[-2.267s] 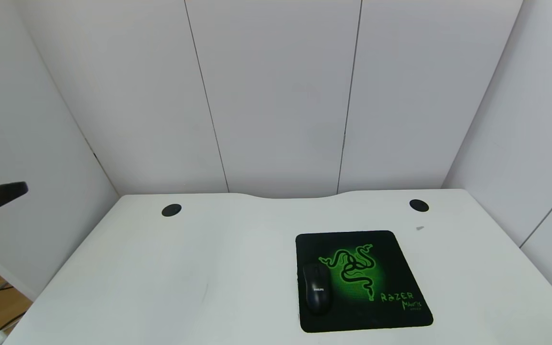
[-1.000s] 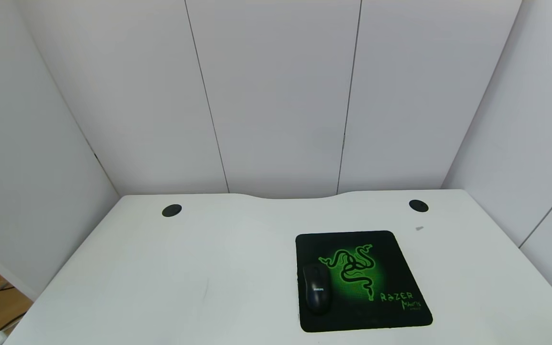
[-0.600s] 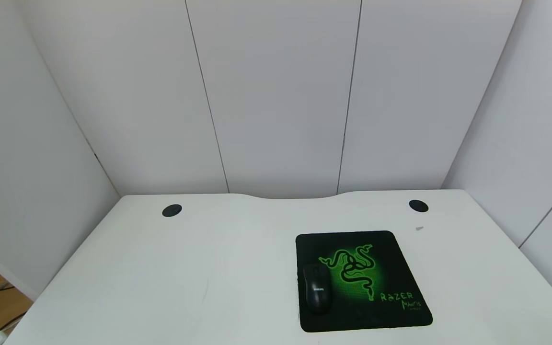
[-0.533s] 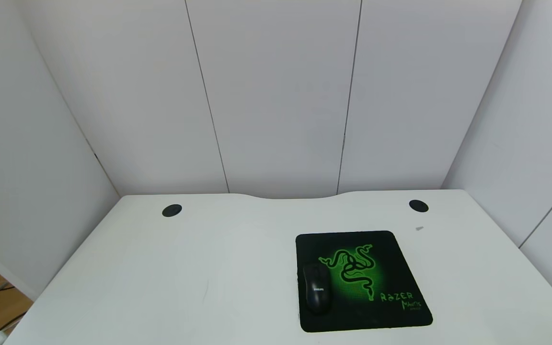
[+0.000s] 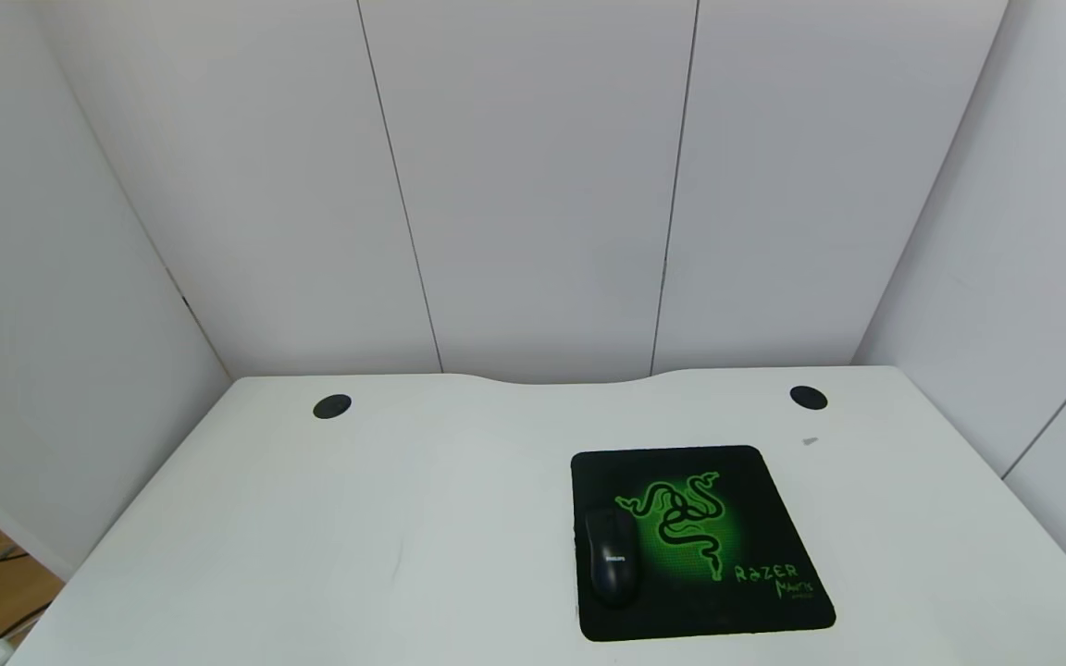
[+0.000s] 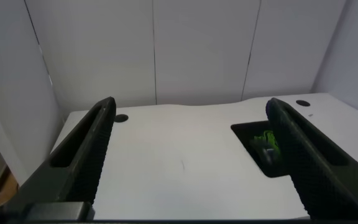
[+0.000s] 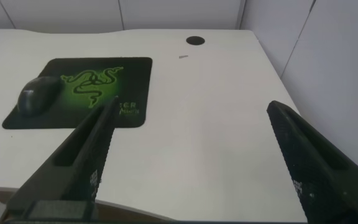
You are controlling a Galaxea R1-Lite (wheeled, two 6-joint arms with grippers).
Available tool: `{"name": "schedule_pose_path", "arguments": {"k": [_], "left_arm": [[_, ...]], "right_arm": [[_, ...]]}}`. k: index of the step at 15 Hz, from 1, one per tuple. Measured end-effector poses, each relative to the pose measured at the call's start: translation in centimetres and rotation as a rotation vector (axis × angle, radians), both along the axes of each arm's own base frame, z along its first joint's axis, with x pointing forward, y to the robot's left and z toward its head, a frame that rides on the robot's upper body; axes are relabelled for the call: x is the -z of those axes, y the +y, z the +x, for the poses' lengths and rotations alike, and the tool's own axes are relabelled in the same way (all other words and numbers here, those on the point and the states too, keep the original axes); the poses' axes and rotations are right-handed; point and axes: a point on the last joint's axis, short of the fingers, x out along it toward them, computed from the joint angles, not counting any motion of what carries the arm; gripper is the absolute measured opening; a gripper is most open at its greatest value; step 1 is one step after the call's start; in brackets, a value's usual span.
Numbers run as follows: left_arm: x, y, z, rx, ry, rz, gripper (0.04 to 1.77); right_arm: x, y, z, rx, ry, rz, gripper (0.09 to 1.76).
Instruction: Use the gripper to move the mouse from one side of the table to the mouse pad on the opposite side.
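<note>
The black mouse (image 5: 611, 561) lies on the left part of the black mouse pad (image 5: 737, 518) with the green snake emblem, on the right half of the white table (image 5: 311, 536). Both also show in the right wrist view, the mouse (image 7: 37, 96) on the pad (image 7: 135, 68), and partly in the left wrist view, where the pad (image 6: 248, 134) is half hidden by a finger. My left gripper (image 6: 191, 109) is open and empty, drawn back off the table's near edge. My right gripper (image 7: 191, 109) is open and empty, back at the near right. Neither shows in the head view.
Two round black cable grommets (image 5: 331, 405) (image 5: 808, 398) sit near the table's far edge, beside the curved notch (image 5: 551, 379). White wall panels close in the back and sides. A small grey speck (image 5: 810, 441) lies right of the pad.
A black gripper tip at the head view's left edge 2.3 s ago has withdrawn out of view. The mouse and pad have not moved.
</note>
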Motion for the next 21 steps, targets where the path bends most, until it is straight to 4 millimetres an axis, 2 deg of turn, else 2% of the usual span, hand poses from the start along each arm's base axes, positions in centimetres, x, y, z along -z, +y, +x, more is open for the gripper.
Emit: {"name": "schedule_pose_path", "arguments": {"k": [3, 5, 9, 15, 21], "left_arm": [[0.5, 0.0, 1.1, -0.009, -0.108, 0.000, 1.72], [1.9, 0.0, 2.7, -0.009, -0.132, -0.001, 1.72], [6.2, 0.0, 5.5, -0.006, -0.008, -0.020, 1.72], [10.2, 0.1, 6.9, -0.063, 0.185, -0.047, 1.72], [10.5, 0.3, 6.9, -0.129, 0.212, -0.084, 1.72]], "right_arm": [[0.0, 0.0, 0.0, 0.000, 0.000, 0.000, 1.71], [0.0, 0.0, 0.0, 0.000, 0.000, 0.000, 1.71], [0.0, 0.0, 0.0, 0.000, 0.000, 0.000, 1.71], [0.0, 0.0, 0.0, 0.000, 0.000, 0.000, 1.71], [0.0, 0.0, 0.0, 0.000, 0.000, 0.000, 1.71]]}}
